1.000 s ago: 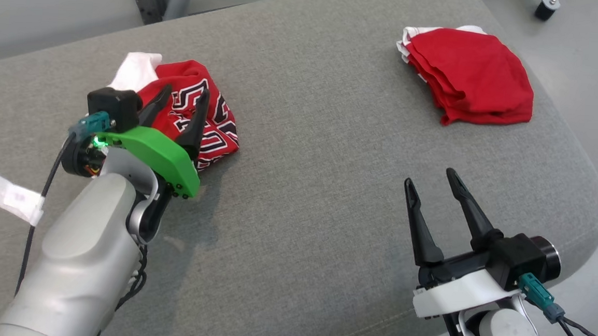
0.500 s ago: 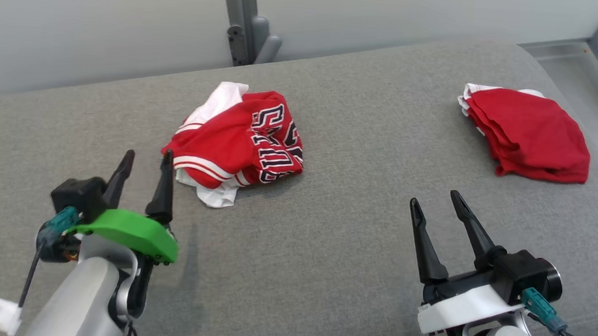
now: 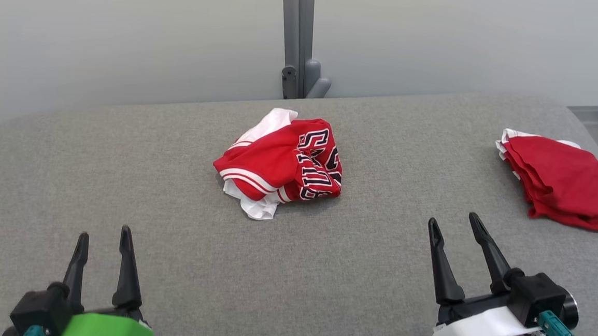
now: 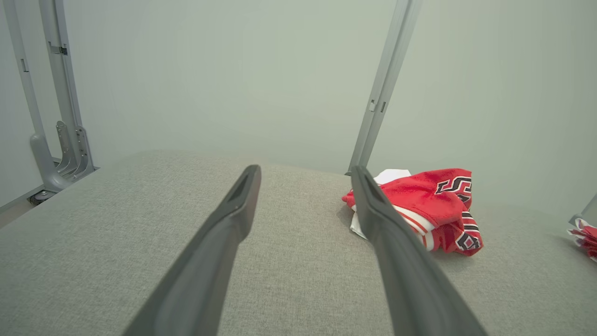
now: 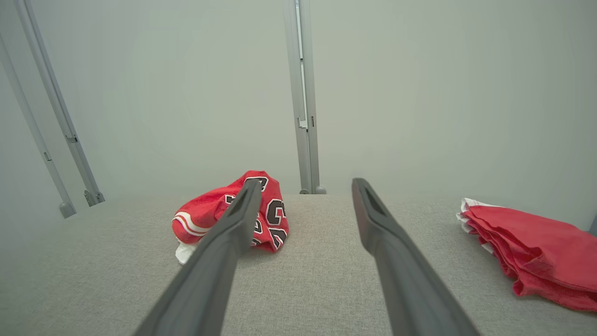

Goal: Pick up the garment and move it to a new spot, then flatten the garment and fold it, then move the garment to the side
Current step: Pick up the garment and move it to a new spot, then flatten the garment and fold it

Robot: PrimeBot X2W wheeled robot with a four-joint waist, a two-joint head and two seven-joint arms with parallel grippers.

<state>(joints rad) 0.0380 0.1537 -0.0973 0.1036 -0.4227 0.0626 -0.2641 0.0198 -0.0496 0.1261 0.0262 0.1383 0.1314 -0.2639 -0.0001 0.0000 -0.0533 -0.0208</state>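
The crumpled garment [image 3: 281, 161] lies at the middle of the table [image 3: 173, 191]. Nearer, the left claw [image 3: 104, 232] and right claw [image 3: 453, 219] hover spread and empty. A folded red pile [image 3: 563, 181] lies right.

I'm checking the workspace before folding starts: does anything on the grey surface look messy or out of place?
The lettered red garment lies crumpled in a heap at the middle of the grey surface, white fabric poking out underneath. The plain red garment near the right edge is folded, its layers slightly uneven.
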